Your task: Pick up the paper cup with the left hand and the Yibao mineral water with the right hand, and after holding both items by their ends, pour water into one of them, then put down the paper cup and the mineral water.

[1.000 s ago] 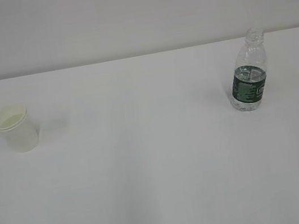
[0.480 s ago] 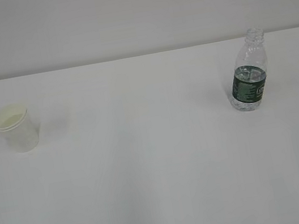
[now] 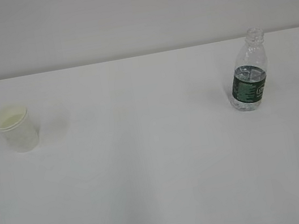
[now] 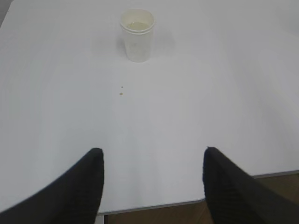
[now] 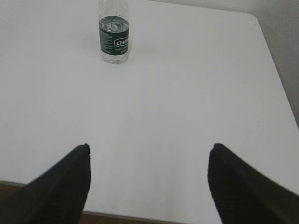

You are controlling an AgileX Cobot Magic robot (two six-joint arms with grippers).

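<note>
The white paper cup (image 3: pixel 15 128) stands upright at the table's left; the left wrist view has the paper cup (image 4: pixel 137 35) far ahead, at the top of the picture. My left gripper (image 4: pixel 152 150) hangs open over the table's near edge, nothing between its black fingers. The Yibao mineral water (image 3: pixel 248 72), a clear uncapped bottle with a dark green label, stands upright at the right; the right wrist view shows the Yibao mineral water (image 5: pixel 113 37) far ahead with its top cut off. My right gripper (image 5: pixel 149 147) is open and empty, also near the front edge. Neither arm shows in the exterior view.
A white table (image 3: pixel 159 168) carries both things, with a pale wall behind it. A small dark speck (image 4: pixel 121 93) lies in front of the cup. The table's near edge (image 4: pixel 154 205) and its right edge (image 5: pixel 275 70) show in the wrist views.
The cup and the bottle stand where they stood. No arm shows in the exterior view, earlier or now.
</note>
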